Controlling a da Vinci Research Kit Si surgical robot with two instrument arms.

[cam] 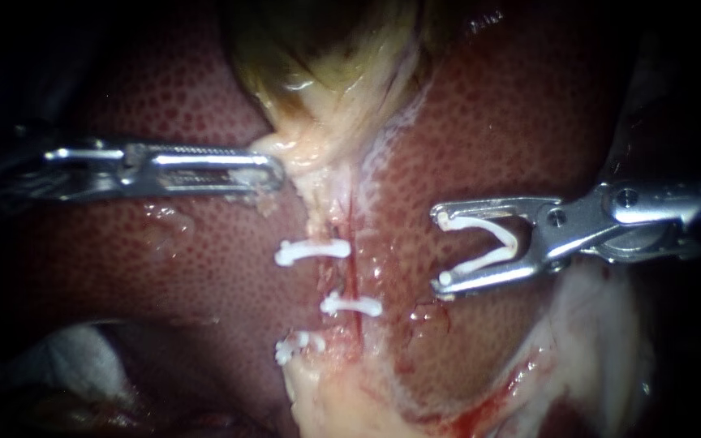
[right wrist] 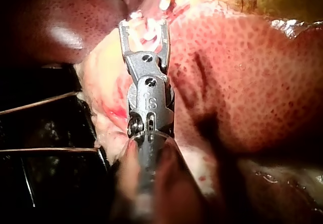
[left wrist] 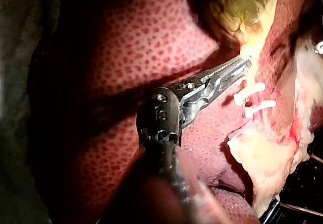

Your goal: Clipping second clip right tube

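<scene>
**Second clip, right tube: approach state**

The right instrument enters level from the liver's right edge. Its end effector stands wide, both jaws seated on the legs of a white open clip, mouth facing the tubes. The clip hangs over bare liver, clear of the tissue.

The right tube is the thin red strand running lengthwise just beyond the clip's mouth, apart from it. One closed clip already crosses it. Two more clips sit on the paler strand beside it.

Handling: the tube looks soft, wet and easily torn. Do not pull it. Take it square between the clip's legs on a bare stretch just beside the seated clip, both leg tips past the tube before closing.

Farther on, the left instrument lies level from the liver's left edge. Its end effector appears closed on the pale tissue under the gallbladder.
</scene>
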